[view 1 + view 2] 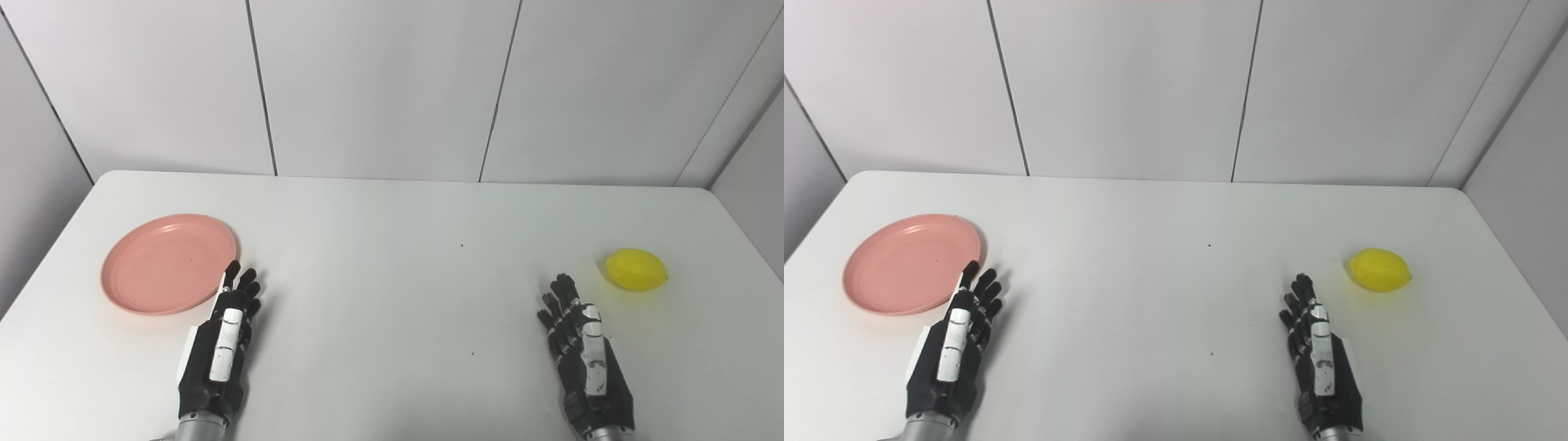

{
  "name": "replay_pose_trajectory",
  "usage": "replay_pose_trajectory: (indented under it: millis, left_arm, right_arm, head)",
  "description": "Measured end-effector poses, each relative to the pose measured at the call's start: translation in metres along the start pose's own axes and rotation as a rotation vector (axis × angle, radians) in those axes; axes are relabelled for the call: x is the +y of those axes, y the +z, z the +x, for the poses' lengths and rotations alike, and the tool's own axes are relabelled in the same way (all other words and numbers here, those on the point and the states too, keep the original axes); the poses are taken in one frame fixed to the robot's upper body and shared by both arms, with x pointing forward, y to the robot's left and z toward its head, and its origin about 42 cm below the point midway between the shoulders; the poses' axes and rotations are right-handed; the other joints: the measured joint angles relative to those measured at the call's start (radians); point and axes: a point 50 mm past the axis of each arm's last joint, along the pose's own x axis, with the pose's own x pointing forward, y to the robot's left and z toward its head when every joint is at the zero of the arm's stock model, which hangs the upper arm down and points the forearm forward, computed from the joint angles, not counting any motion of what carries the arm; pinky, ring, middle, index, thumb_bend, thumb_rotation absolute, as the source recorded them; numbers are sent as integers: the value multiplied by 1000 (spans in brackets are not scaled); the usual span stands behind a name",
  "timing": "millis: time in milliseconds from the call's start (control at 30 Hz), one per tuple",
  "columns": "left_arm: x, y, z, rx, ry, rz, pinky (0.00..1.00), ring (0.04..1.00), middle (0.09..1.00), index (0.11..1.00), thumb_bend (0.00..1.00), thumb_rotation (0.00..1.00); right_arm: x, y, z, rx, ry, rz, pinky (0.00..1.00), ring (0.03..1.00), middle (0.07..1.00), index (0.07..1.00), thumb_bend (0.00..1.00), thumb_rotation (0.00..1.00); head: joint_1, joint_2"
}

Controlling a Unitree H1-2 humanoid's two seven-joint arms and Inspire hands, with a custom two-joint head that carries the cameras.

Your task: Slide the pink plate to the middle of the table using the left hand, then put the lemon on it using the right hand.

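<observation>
A round pink plate lies flat on the left side of the white table. My left hand rests just to the right of the plate's near edge, fingers stretched out and apart, holding nothing; its fingertips reach the plate's rim. A yellow lemon sits on the right side of the table. My right hand lies open a little nearer and to the left of the lemon, apart from it. In the right eye view the plate and lemon appear the same way.
Grey wall panels rise behind the table's far edge. The side wall at the right stands close to the table's right edge. White tabletop lies between the two hands.
</observation>
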Motion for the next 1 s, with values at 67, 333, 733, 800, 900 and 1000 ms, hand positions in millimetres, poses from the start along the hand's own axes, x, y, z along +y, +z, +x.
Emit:
replay_pose_trajectory:
  millis: [67,333,733,800,900,1000]
  left_arm:
    - [0,0,0,0,0,0,1000,978,968,983,678,837]
    - [0,0,0,0,0,0,1000,975,963,976,689,825]
    - [0,-1,0,3,1,0,1000,975,960,977,680,832]
    - [0,-2,0,6,1,0,1000,976,961,977,679,831]
    - [0,-3,0,11,2,0,1000,969,956,976,680,826]
    - [-1,-5,0,16,0,0,1000,964,957,978,684,824]
  right_arm:
    - [0,0,0,0,1,0,1000,997,1000,976,789,984]
    - [0,0,0,1,1,-1,1000,1000,1000,973,792,982]
    - [0,0,0,1,2,0,1000,1000,1000,979,782,982]
    - [0,0,0,1,2,1,1000,1000,1000,977,782,977]
    - [-1,0,0,1,1,5,1000,1000,1000,981,775,981]
    - [-3,-1,2,1,3,6,1000,1000,1000,989,766,978]
  head:
    - [0,0]
    - [2,0]
    - [6,-6]
    - [6,-6]
    - [34,-17]
    - [86,-35]
